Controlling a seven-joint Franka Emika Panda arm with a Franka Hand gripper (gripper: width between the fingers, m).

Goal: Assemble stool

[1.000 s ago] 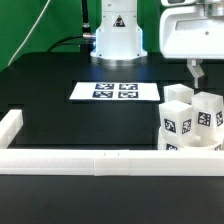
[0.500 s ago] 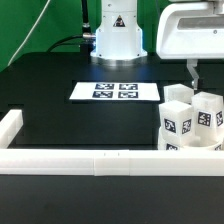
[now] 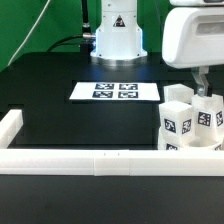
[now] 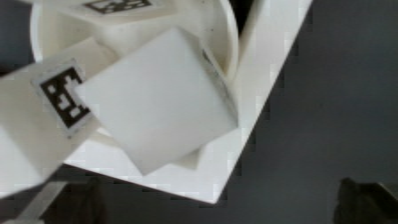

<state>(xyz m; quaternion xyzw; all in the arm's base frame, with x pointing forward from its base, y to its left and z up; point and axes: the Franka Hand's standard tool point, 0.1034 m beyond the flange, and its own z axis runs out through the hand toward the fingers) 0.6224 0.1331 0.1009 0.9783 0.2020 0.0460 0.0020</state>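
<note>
Exterior view: the end effector hangs just above the cluster of legs at this view's right, jaws spread wide, nothing held. One dark finger shows below the white wrist housing; the other we cannot make out.

Legs stand bunched together against the border rail, in a round white piece. The tallest leg carries a tag on its front face; a second leg sits touching it on the side toward the view's right. A third piece low in front is partly hidden by the rail, so we cannot confirm it as a separate leg.

The wrist view shows white blocky faces close under the camera, one with a tag; which leg is which there we cannot tell.

Step in hand, as we judge it: descending to grasp a leg. To do it well, we would centre the fingers over a single leg, line them up with its flat faces, and go down only where neither finger lands on a neighbour. The legs touch, so a wedged finger or a toppled neighbour is the risk.

Count:
- legs: two certain, a third probable
- seat: one probable, the round white piece around the legs' base
- marker board: one, four tags on it
- rail: one, running along the front and turning up at the left corner
</note>
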